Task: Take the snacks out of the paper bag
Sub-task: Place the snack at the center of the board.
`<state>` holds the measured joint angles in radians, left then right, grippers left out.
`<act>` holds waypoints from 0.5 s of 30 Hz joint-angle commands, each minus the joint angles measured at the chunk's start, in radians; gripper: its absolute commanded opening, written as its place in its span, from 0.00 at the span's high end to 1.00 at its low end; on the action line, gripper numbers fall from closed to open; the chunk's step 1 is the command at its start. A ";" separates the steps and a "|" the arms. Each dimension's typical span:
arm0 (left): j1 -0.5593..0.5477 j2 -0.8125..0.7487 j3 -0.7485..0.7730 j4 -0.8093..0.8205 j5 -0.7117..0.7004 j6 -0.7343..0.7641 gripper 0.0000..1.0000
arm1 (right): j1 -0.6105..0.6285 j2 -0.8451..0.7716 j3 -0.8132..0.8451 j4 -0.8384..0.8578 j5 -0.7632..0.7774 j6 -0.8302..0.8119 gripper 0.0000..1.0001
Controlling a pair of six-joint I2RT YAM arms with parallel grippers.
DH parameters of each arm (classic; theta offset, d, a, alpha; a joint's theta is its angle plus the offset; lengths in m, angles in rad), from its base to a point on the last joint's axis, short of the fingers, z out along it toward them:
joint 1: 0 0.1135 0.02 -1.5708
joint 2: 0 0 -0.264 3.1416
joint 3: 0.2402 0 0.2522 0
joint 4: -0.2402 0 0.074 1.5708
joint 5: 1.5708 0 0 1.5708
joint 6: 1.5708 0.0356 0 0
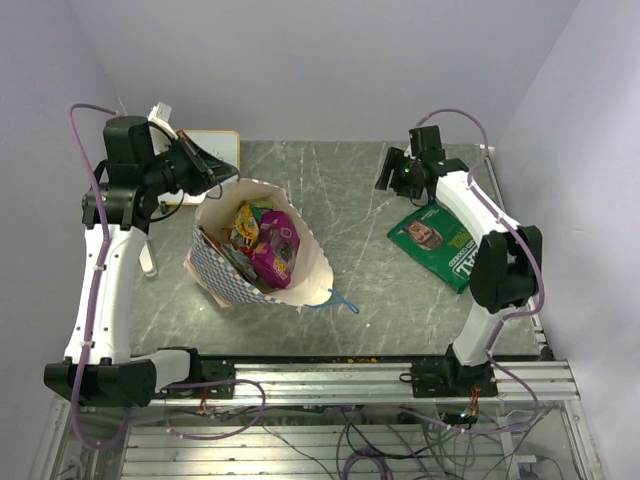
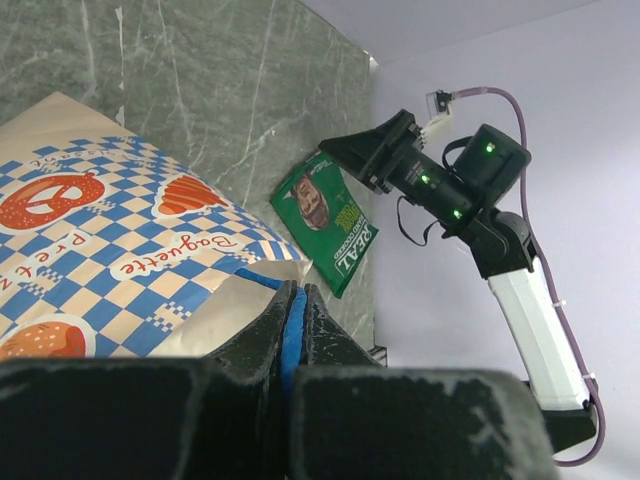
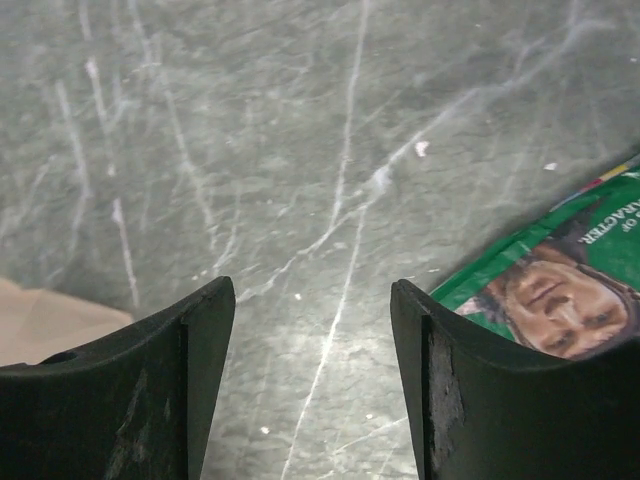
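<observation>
We find the left gripper [image 2: 297,300] closed on a blue cord handle [image 2: 289,340] at the far rim of the paper bag [image 1: 225,275]. Its jaws are pinched together with only the cord between them. The paper bag sits left of centre on the tabletop [image 1: 360,310], its mouth open upward and tilted toward the right. The long axis of the mouth runs far to near. The outer wall carries a blue-and-white check with bread prints, and the inside is plain cream. Inside we note a purple packet [image 1: 277,250] with orange-yellow packets [image 1: 244,228] packed against it on the far-left side. The right gripper [image 3: 310,390] hangs open over bare tabletop, gripping nothing, well apart from the paper bag. Just beside it, on the right, a green chip bag [image 1: 435,240] lies flat, its long axis running far-left to near-right.
</observation>
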<state>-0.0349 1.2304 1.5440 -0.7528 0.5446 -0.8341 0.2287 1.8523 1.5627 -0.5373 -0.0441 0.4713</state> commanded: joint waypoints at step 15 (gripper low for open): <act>-0.006 -0.082 -0.114 0.198 0.095 -0.104 0.93 | 0.143 -0.475 -0.252 -0.003 -0.273 0.003 0.38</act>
<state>-0.0353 1.1778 1.4399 -0.6456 0.5739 -0.9028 0.3065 1.4448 1.2613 -0.5289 -0.2745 0.4873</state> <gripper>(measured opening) 0.072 0.627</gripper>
